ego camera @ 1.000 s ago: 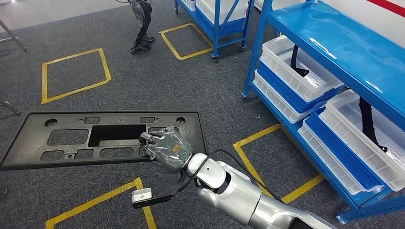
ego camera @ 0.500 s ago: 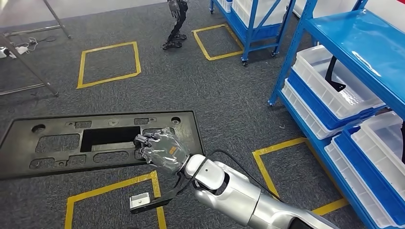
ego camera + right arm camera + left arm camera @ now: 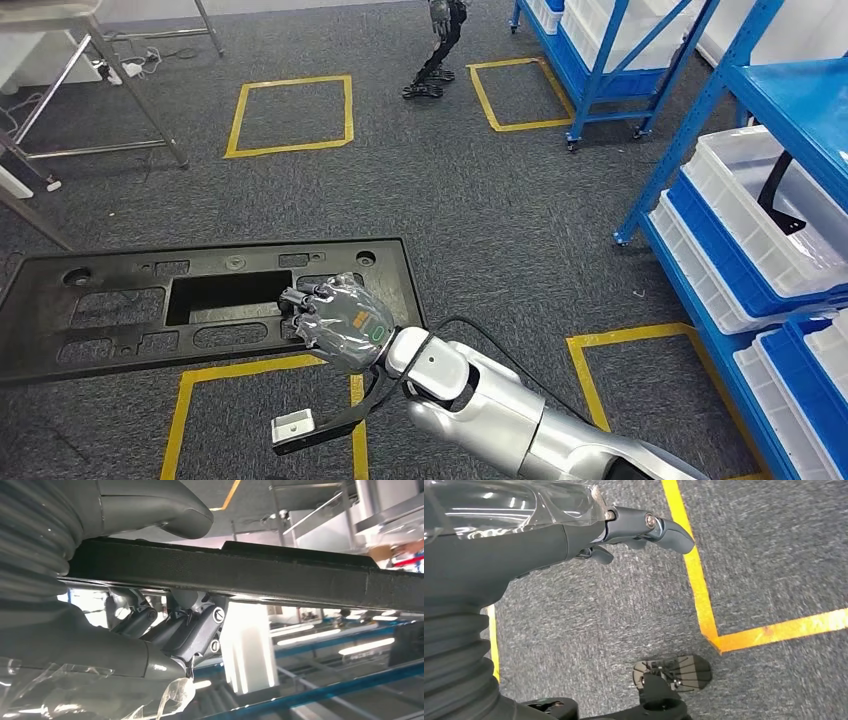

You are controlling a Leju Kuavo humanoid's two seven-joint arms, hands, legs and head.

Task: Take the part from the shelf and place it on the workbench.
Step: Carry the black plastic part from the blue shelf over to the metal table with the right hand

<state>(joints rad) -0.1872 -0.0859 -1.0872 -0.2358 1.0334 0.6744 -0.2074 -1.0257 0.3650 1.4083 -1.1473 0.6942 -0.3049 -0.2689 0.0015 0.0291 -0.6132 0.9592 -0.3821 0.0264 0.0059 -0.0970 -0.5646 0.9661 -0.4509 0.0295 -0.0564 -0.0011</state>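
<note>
While the right hand (image 3: 335, 318) grips its near edge, the part (image 3: 120, 305) extends leftward.

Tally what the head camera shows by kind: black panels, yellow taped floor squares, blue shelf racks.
black panel: 1
yellow floor squares: 4
blue racks: 2
Total: 7
</note>
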